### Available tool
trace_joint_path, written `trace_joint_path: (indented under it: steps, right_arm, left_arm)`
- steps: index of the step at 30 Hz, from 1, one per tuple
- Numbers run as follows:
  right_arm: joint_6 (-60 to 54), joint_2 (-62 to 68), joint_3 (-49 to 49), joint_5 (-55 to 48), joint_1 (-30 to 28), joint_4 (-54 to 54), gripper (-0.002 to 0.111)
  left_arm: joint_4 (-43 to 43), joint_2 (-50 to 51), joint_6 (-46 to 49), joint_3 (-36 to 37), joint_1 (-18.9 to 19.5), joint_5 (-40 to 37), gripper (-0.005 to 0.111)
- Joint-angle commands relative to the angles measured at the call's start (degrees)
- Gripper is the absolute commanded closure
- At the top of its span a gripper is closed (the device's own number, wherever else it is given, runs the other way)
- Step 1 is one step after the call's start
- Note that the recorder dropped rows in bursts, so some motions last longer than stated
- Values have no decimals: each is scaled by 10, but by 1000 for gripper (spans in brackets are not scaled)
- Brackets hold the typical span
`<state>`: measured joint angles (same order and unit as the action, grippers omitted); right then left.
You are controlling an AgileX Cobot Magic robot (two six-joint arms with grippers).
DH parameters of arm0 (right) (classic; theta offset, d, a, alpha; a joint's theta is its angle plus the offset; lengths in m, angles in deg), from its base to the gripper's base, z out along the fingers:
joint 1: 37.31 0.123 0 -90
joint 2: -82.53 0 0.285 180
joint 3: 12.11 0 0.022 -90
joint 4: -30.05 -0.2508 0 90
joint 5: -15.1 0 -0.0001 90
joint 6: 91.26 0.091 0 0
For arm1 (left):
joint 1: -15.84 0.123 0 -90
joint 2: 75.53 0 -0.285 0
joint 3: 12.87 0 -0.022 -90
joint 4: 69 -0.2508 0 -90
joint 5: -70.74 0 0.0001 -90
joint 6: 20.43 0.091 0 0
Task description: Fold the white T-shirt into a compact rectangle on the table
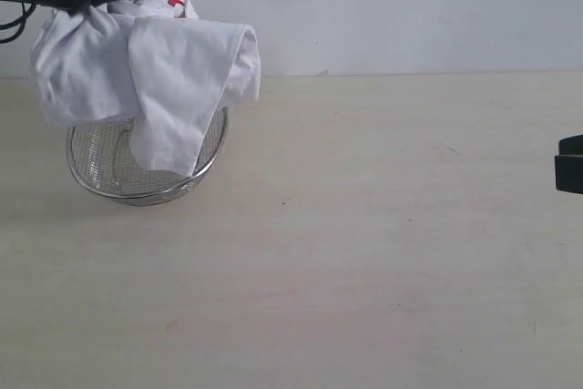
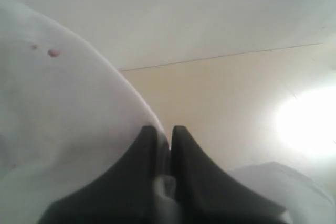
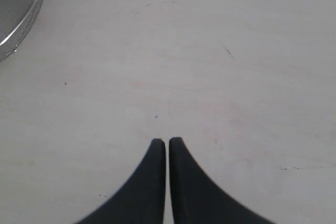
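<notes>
Left jaws pinch the white T-shirt (image 1: 155,70), which hangs beneath them over a mesh basket (image 1: 98,168). Right jaws sit pressed together above the desk (image 3: 252,77).

left gripper (image 2: 164,131) high, jaws tight; right gripper (image 3: 167,142) lower, jaws together

The table (image 1: 383,252) is a wide, flat, pale beige surface with a faint wood grain, and it runs back to a straight edge against a plain light wall. A few small marks break it up: a tiny dark speck (image 1: 409,220) near the middle and a thin scratch (image 1: 446,147) further back on the right. A round silver wire-mesh basket (image 1: 100,166) stands directly on it at the far left, near the back edge, upright with its rim level.
</notes>
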<state>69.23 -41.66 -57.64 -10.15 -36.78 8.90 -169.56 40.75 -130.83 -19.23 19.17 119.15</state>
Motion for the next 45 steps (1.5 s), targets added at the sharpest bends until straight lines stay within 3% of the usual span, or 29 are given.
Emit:
trace_joint_path:
  steps: [1, 5, 10, 21, 24, 30, 32, 36, 40, 45]
  right_arm:
    - [-6, 0, 3, 8, 1, -2, 109]
    - [-6, 0, 3, 8, 1, -7, 109]
    - [-6, 0, 3, 8, 1, -9, 109]
    - [-7, 0, 3, 15, 1, -17, 109]
    - [-7, 0, 4, 17, 1, -17, 109]
    - [-28, 0, 4, 18, 1, -43, 109]
    - [-63, 0, 4, 13, 1, -85, 109]
    - [-229, 1, 4, -41, 1, -251, 109]
    - [-370, 16, 4, -94, 1, -377, 109]
    - [-415, 83, 5, -109, 1, -430, 109]
  left_arm:
    - [6, -41, -6, -4, -26, 32, 102]
    - [22, -55, 3, -19, -88, 66, 102]
    - [25, -55, 13, -27, -145, 55, 102]
    - [6, -12, 10, -27, -214, 53, 101]
    - [6, 2, 10, -27, -221, 71, 89]
    - [6, 0, -18, -27, -223, 64, 41]
    - [6, -1, -36, -28, -222, 60, 37]
    - [6, -8, -36, -28, -208, 63, 49]
    - [6, -15, -36, -28, -171, 75, 72]
    - [6, -13, -36, -28, -115, 111, 102]
